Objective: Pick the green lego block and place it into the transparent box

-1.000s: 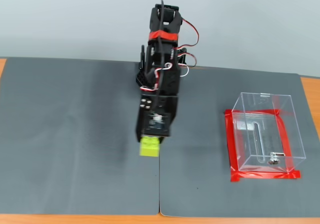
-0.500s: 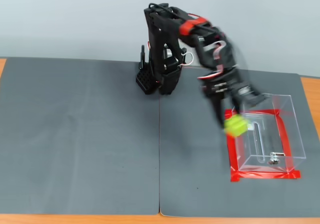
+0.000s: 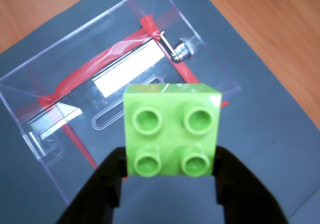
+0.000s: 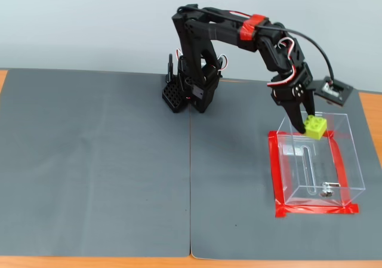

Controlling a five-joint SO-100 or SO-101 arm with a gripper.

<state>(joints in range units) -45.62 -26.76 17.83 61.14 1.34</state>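
My gripper (image 3: 170,176) is shut on the green lego block (image 3: 172,130), a lime-green brick with four round studs, held between the two black fingers. Behind it in the wrist view lies the transparent box (image 3: 60,69), clear-walled, with a slot and a small metal piece (image 3: 175,49) in its base and red tape under it. In the fixed view my gripper (image 4: 308,126) holds the block (image 4: 316,126) at the far rim of the box (image 4: 352,154), just above its open top. The box sits at the right of the grey mat.
Red tape (image 4: 275,172) frames the box's footprint on the grey mat (image 4: 95,160). The arm's base (image 4: 191,95) stands at the mat's far middle. Bare wooden table (image 4: 373,125) shows at the right edge and along the front.
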